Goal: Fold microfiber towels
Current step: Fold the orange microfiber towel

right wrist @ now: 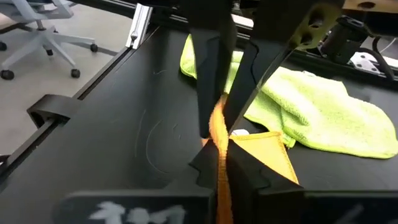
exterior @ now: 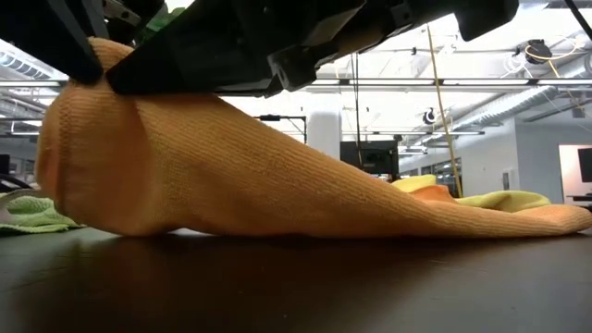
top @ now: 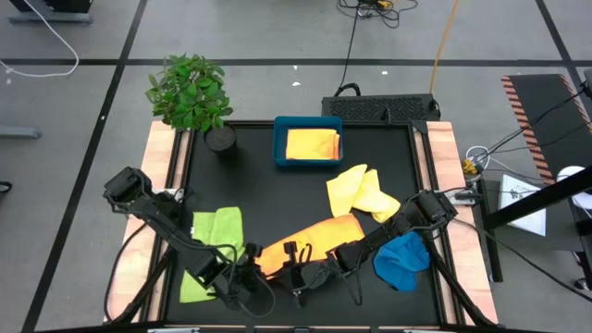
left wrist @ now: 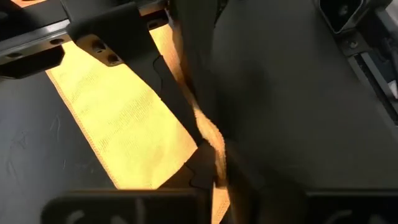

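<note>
The orange towel point(top: 310, 242) lies near the table's front edge, its near-left end raised point(exterior: 102, 83) and the rest sloping down onto the table. My left gripper point(top: 252, 268) and my right gripper point(top: 298, 270) meet at that raised end, fingertips close together, both shut on it. A lime green towel point(top: 215, 236) lies flat to the left. A pale yellow towel point(top: 361, 192) and a blue towel point(top: 402, 261) lie to the right. A golden yellow towel point(top: 313, 144) rests in the teal tray point(top: 279, 139). My left gripper point(left wrist: 211, 158) pinches a bunched edge of the orange towel point(left wrist: 208, 130) between its two fingers, slanting down from the table's left. How many layers it has, I cannot tell. The cloth below the hold spreads out onto the table point(left wrist: 118, 118). My right gripper point(right wrist: 219, 163) pinches the same raised edge point(right wrist: 217, 134) between its two fingers, coming almost level from the table's right, just beside the left gripper's fingers point(right wrist: 208, 93). A hemmed corner point(right wrist: 264, 149) hangs beside the hold. The towel's far end rests on the table point(exterior: 481, 217).
A potted plant point(top: 190, 92) stands at the far left corner. The tray sits at the far middle. Wooden rails point(top: 165, 157) run along the table's left and right sides. Bare black tabletop point(top: 268, 199) lies between the tray and the orange towel.
</note>
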